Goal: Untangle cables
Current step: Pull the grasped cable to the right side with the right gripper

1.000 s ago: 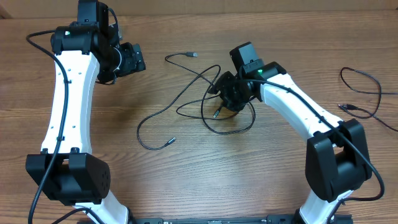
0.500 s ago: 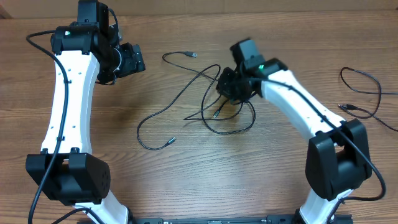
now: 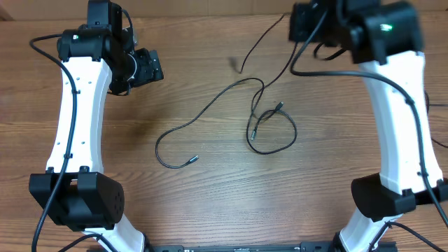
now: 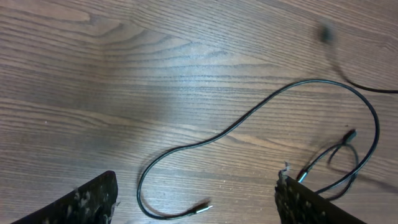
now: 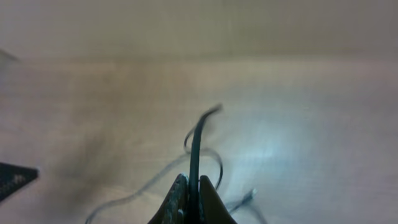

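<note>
A long thin black cable [image 3: 210, 112] snakes across the middle of the table, from a silver plug [image 3: 194, 159] to a small loop [image 3: 274, 136] with another plug [image 3: 280, 106]. It also shows in the left wrist view [image 4: 249, 115]. My right gripper [image 3: 308, 21] is raised high at the far right, shut on a second black cable [image 5: 198, 143] that hangs down from it [image 3: 262, 42]. My left gripper [image 3: 148, 67] is open and empty at the far left, above the table [image 4: 196, 190], apart from the cables.
A bit of another thin cable [image 3: 439, 105] shows at the right edge, mostly hidden behind my right arm [image 3: 399, 105]. My left arm [image 3: 73, 105] stands along the left side. The table is bare brown wood [image 3: 210, 203].
My right gripper has risen and moved back to the far right with one cable, pulling it up out of the tangle. The loop left on the table has shifted right. My left arm has not moved.
</note>
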Controlling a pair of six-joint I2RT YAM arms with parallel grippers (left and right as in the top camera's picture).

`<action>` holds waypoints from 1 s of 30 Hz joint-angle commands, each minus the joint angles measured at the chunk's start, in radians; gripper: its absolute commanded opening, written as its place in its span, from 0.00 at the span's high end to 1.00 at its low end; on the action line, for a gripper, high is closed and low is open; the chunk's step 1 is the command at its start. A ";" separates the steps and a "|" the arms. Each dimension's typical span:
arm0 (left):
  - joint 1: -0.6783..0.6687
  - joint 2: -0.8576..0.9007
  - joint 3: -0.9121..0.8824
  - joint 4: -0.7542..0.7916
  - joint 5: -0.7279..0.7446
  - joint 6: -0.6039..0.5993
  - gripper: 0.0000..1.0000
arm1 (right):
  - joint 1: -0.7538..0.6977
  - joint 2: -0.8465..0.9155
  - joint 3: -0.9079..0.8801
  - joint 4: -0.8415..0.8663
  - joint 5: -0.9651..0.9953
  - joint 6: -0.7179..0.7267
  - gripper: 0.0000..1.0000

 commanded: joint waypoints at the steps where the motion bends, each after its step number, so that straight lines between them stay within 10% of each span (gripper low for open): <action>1: 0.004 -0.041 0.021 0.000 0.002 -0.018 0.20 | -0.027 -0.016 0.124 0.009 0.084 -0.097 0.96; 18: 0.004 -0.041 0.020 0.000 0.001 -0.017 0.20 | -0.274 -0.025 0.346 0.333 0.141 0.145 0.96; 30: 0.003 -0.041 0.020 0.001 0.002 -0.017 0.20 | -0.512 -0.014 0.243 0.128 0.438 0.140 0.96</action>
